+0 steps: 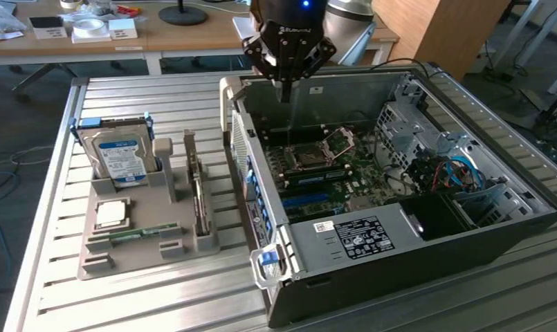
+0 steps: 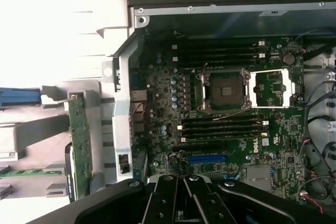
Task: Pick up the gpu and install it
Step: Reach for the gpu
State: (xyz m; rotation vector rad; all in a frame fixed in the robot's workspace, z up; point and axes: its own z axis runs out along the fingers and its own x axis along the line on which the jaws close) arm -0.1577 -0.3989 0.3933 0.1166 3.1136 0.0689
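Note:
The gpu [image 1: 196,188] stands on edge in a slot of the grey holder [image 1: 149,261], at the exterior view's left of the open computer case [image 1: 416,242]. In the wrist view the gpu [image 2: 80,142] is a thin greenish-brown card beside the case wall. My gripper [image 1: 285,91] hangs over the far end of the case, above the motherboard [image 1: 326,169], well apart from the gpu. Its fingers [image 2: 173,192] are pressed together with nothing between them. A blue card slot [image 2: 206,158] lies on the motherboard just beyond the fingertips.
The holder also carries an upright hard drive [image 1: 121,158], a flat silver processor [image 1: 110,213] and a green memory stick [image 1: 142,233]. Cables [image 1: 444,173] and drive cages fill the case's right side. A desk [image 1: 121,41] with small boxes stands behind the slatted table.

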